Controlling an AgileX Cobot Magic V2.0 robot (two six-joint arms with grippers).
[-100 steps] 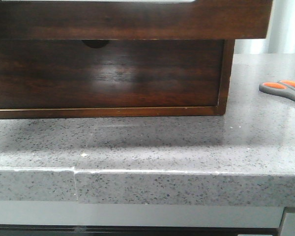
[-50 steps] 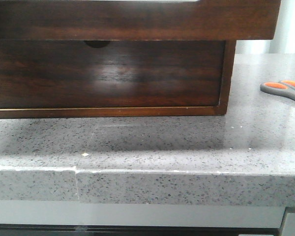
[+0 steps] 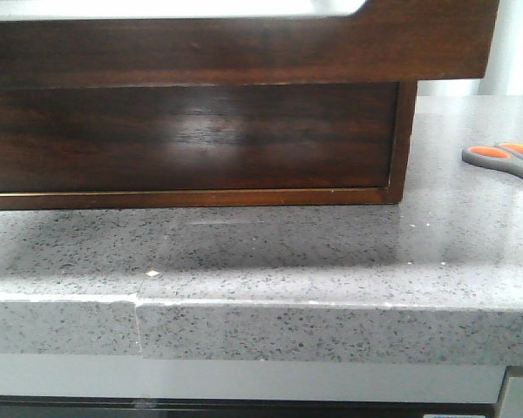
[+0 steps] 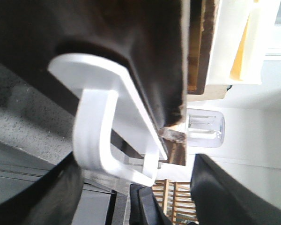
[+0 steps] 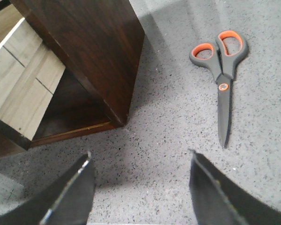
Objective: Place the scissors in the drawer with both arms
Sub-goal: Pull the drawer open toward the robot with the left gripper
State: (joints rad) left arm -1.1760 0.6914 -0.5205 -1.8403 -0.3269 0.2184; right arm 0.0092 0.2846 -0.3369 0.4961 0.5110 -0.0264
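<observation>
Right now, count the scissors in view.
1: the scissors lie closed on the grey countertop, right of the wooden box. Any inside the drawer would be hidden.

One pair of scissors (image 5: 220, 65) with two orange-lined finger loops. One dark wooden drawer (image 3: 244, 43), set in one wooden box (image 3: 192, 139). One grey speckled countertop (image 3: 270, 261). Two black gripper fingers (image 5: 68, 194) show in the right wrist view. One clear plastic jar (image 4: 205, 130) in the background.
</observation>
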